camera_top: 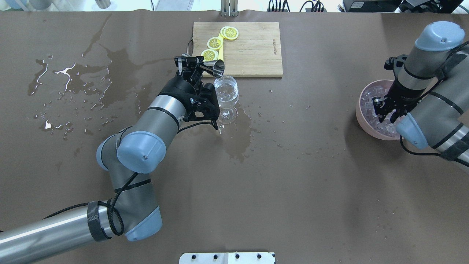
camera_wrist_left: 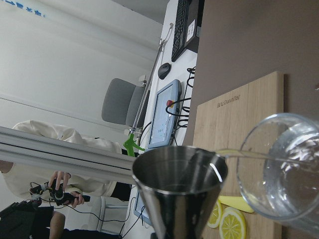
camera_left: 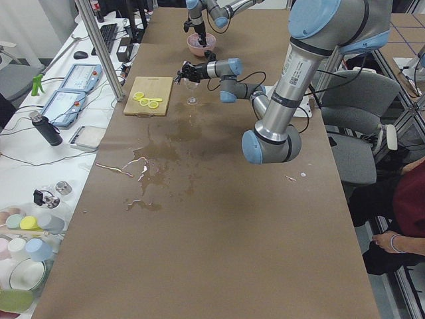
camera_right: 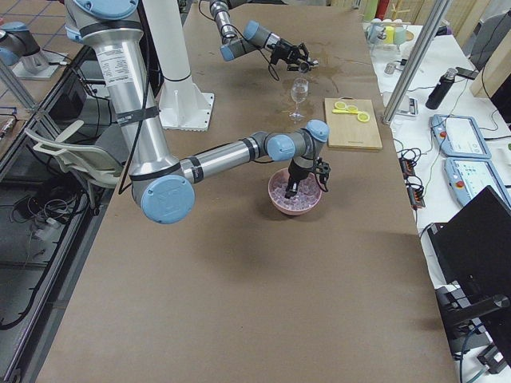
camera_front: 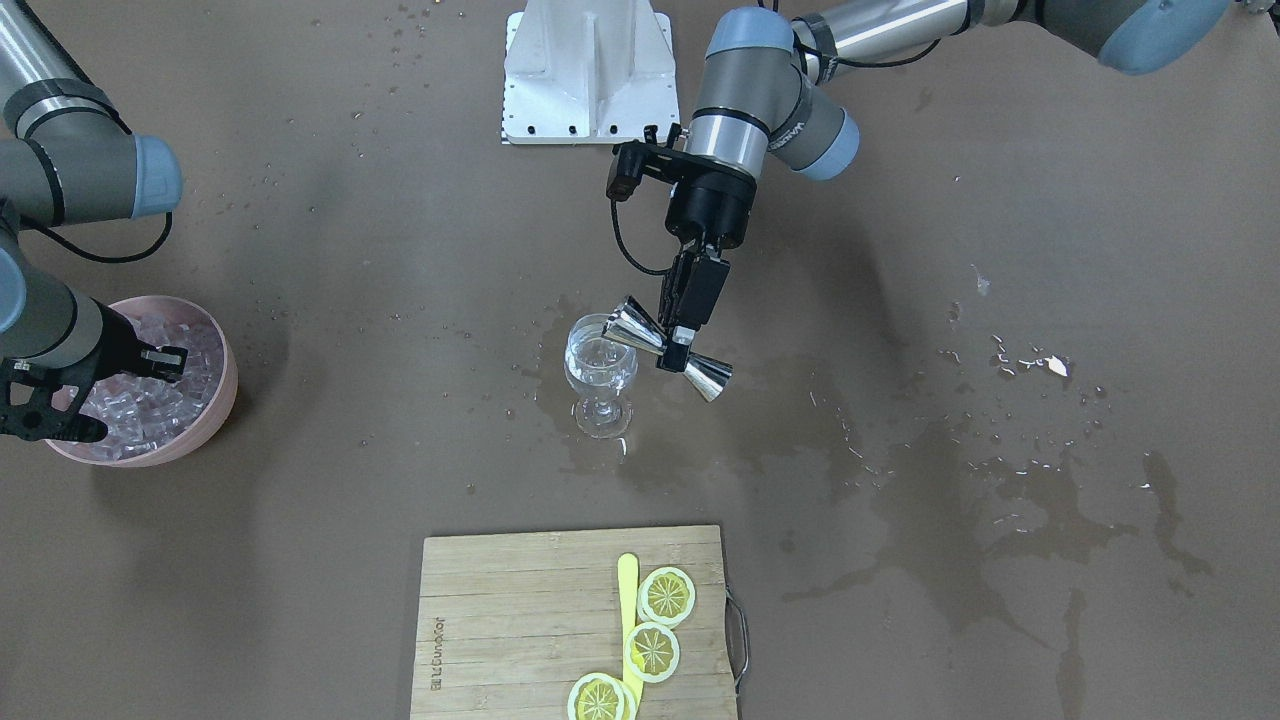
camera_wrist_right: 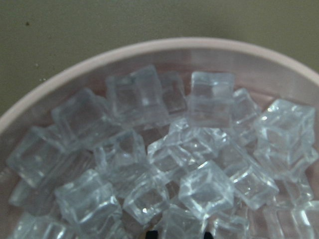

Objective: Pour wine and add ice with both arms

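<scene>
Worktop: brown, puddled below the left jaws.
Pink bowl: directly under the right jaws, which hang spread just above its heap.
Wine glass: upright, below and beside the left jaws; thin, fragile, likely tippy.
Jigger: rigid steel, pinched at its waist by the left jaws, mouth tipped at the glass rim.
Ice: hard, probably slippery; best gripped on opposite flat faces.
Wine: small measure, pooling in the glass.

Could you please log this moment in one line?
left gripper: shut on jigger, tilted at wine glass | wine: in glass | right gripper: open over ice in bowl
</scene>
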Action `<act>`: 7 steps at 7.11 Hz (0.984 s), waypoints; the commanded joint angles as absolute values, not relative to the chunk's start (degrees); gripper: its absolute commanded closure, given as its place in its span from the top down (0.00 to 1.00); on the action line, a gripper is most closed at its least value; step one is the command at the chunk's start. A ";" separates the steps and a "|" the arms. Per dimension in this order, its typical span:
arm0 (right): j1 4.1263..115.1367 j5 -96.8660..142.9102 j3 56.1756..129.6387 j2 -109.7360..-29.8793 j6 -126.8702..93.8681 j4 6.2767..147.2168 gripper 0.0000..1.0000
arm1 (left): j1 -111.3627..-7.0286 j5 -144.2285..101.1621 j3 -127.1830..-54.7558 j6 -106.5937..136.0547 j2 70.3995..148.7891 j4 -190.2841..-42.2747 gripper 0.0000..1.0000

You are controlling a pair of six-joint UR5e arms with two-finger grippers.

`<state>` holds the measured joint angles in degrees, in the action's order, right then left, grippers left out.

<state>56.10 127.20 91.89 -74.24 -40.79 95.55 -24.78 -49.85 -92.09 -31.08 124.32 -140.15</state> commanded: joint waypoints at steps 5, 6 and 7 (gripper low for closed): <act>57.48 127.00 91.67 -74.18 -40.60 95.54 0.18 | -24.70 -45.89 -92.64 -34.26 124.89 -137.02 0.00; 57.48 127.00 91.67 -74.09 -40.69 95.54 0.18 | -24.70 -45.79 -92.64 -34.54 124.98 -136.67 0.00; 57.57 127.00 91.67 -74.09 -40.69 95.62 0.25 | -24.70 -45.79 -92.64 -34.54 124.98 -136.23 0.00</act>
